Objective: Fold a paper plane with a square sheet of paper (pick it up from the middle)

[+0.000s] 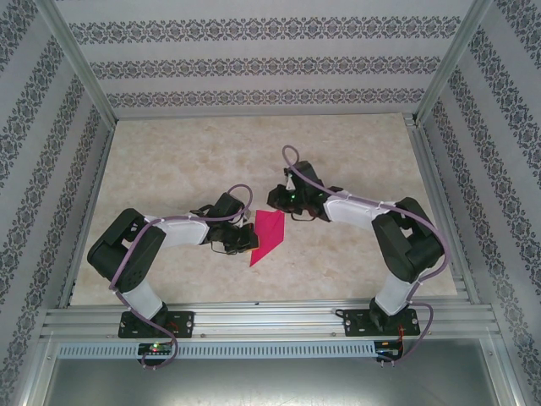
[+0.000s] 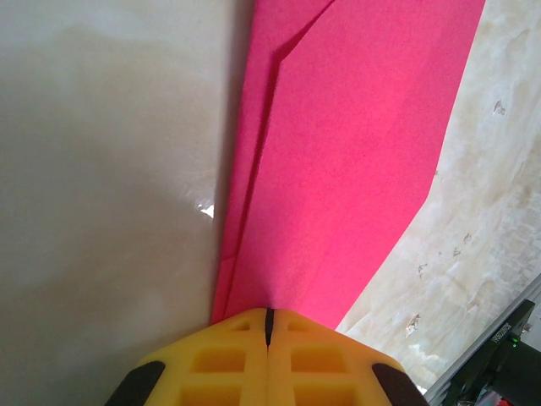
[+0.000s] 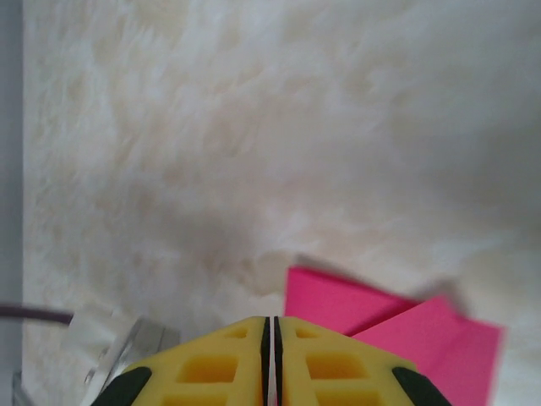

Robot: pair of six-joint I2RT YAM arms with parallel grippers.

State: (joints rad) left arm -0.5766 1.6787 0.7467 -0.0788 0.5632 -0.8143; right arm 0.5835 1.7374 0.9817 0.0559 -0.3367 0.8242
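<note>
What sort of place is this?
Likely a robot test booth: a beige marbled tabletop edged by silver aluminium rails, patterned wallpaper panels around it, black-and-white left arm and right arm bolted on.

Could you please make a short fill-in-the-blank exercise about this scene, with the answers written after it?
In the top view, the pink paper lies ___ the left gripper and the right gripper.
The fingers of both grippers are ___ in colour.
The left gripper has its jaws ___ (open or shut).
Answers: between; yellow; shut.
</note>
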